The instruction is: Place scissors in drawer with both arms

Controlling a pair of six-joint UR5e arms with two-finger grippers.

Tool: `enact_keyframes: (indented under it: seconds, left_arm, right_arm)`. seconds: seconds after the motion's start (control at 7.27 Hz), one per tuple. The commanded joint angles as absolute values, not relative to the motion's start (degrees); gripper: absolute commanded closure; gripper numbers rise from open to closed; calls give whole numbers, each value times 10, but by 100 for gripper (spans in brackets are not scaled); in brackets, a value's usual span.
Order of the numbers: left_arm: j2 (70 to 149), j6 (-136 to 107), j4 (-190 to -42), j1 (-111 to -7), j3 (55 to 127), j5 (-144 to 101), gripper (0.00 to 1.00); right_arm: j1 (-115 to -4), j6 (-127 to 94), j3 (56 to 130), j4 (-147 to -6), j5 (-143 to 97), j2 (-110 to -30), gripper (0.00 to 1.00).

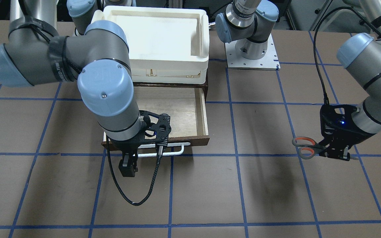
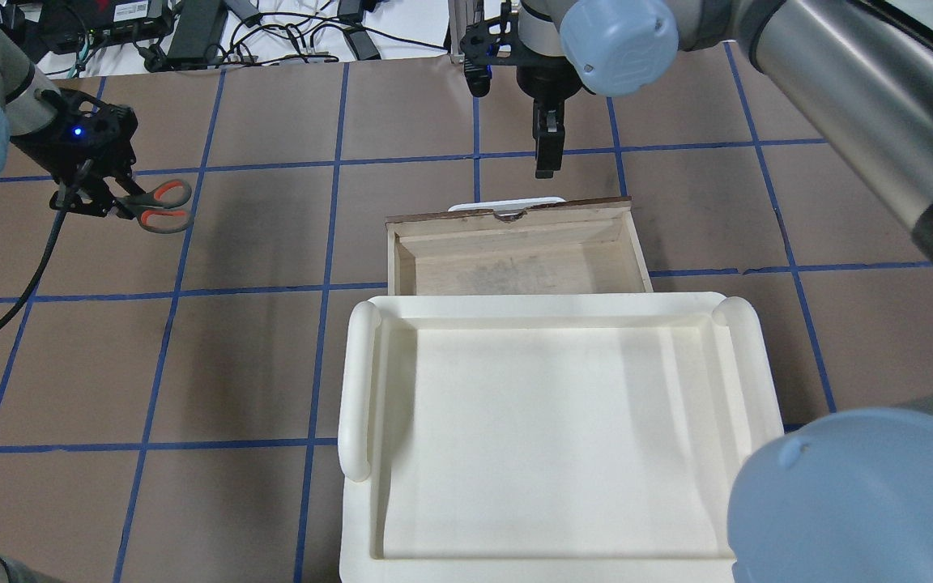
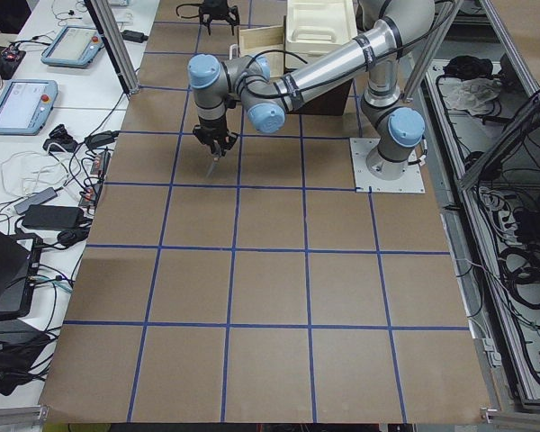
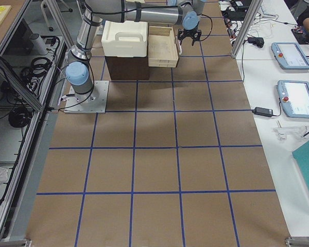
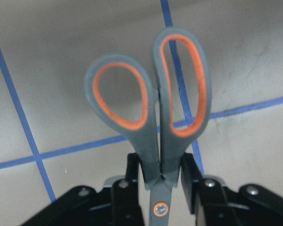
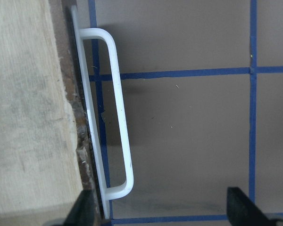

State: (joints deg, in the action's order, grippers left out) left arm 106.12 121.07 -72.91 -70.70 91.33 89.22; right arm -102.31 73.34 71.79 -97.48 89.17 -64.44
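The scissors have grey handles with orange-lined loops. My left gripper is shut on them near the pivot and holds them above the table, loops pointing away from the wrist. They are far to the side of the drawer in the overhead view. The drawer is pulled open, and its pale wood interior is empty. My right gripper hangs just past the drawer's white bar handle. Its fingertips stand wide apart and hold nothing.
A white plastic tray sits on the dark cabinet above the drawer. A black cable loops down from my right wrist above the table. The left arm's base plate is beside the cabinet. Blue tape lines grid the brown table.
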Motion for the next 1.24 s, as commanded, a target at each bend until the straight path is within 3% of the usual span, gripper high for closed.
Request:
enact_keyframes:
  seconds: [0.0,0.55,1.1]
  left_arm:
    - [1039,1105,-751,-768,910,892,100]
    - [1017,1002,-770,-930,908,890,100]
    - [1034,881,-788,-1036,883,846,100]
  right_arm:
    - [-1012,667,749,-939,891,-727,0]
    - [-967,427,873,-895,896,-903,0]
    - [-912,241,881,-829,899,-961,0]
